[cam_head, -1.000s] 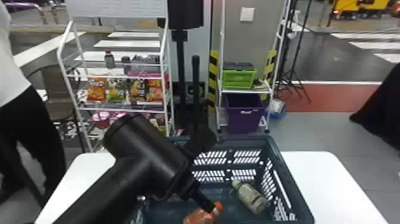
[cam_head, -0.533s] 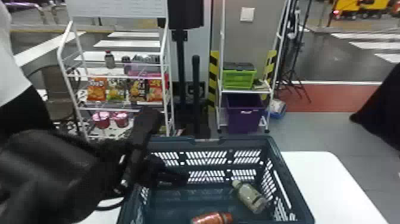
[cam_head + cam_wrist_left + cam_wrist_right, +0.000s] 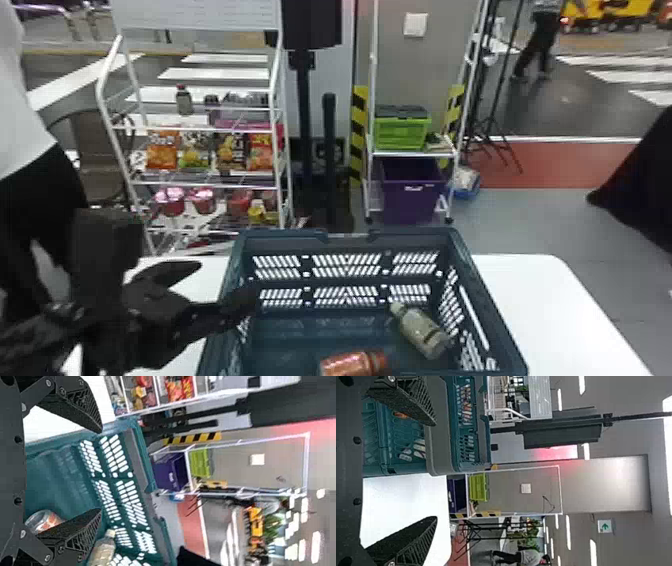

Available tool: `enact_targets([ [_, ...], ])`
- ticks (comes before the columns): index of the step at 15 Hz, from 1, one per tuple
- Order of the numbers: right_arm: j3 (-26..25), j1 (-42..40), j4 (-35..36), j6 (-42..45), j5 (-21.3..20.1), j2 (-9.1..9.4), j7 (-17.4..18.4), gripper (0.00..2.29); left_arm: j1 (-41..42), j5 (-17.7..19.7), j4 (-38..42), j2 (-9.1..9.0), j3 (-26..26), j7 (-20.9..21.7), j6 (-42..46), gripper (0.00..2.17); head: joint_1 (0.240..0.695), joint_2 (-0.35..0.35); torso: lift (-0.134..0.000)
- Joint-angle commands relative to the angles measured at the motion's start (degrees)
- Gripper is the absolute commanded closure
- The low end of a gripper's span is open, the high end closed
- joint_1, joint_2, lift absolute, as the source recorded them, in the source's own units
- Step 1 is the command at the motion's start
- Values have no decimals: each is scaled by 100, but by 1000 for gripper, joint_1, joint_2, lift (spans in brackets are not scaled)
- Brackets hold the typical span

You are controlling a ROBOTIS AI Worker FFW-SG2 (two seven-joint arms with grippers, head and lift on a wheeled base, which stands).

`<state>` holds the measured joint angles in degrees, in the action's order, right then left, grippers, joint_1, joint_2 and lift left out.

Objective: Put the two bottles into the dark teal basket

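The left gripper (image 3: 227, 281) has its two black fingers spread apart, the left arm (image 3: 35, 340) behind it; the right gripper's (image 3: 435, 471) fingers stand wide apart.

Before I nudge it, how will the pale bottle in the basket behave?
The pale bottle would probably roll, being rounded and on its side. The right wall of the basket, close by, would likely stop it soon.

Left jaws farther from orange bottle (image 3: 349, 364)
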<state>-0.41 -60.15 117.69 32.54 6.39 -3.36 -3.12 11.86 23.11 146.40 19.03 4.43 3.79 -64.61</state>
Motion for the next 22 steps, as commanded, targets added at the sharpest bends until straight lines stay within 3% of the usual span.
enact_targets([
  [1, -12, 74, 0, -103, 3, -33, -49, 33, 1064, 1, 29, -31, 375, -186, 2053, 211, 499, 0, 0],
  [4, -12, 179, 0, -367, 73, -139, -154, 33, 2242, -236, -402, -102, 366, -529, 4514, 211, 499, 0, 0],
  [6, -21, 223, 18, -472, 73, -165, -207, 33, 2901, -527, -867, -444, 296, -581, 5727, 211, 499, 0, 0],
  [10, -21, 162, 211, -595, 65, -183, -286, 33, 3789, -861, -1808, -840, 58, -792, 7608, 208, 499, 0, 0],
  [12, -21, 135, 299, -595, 29, -191, -348, 33, 4079, -1054, -2195, -1165, 14, -766, 8434, 208, 499, 0, 0],
  [14, -12, 153, 299, -595, -14, -218, -391, 33, 4237, -1265, -2458, -1288, -170, -819, 8803, 208, 499, 0, 0],
  [20, -21, 241, 211, -701, -14, -244, -523, 33, 4334, -1660, -2704, -1288, -636, -1126, 9049, 205, 499, 0, 0],
  [22, -21, 241, 246, -806, 12, -332, -523, 33, 4351, -1775, -2687, -1279, -750, -1249, 9049, 205, 499, 0, 0],
])
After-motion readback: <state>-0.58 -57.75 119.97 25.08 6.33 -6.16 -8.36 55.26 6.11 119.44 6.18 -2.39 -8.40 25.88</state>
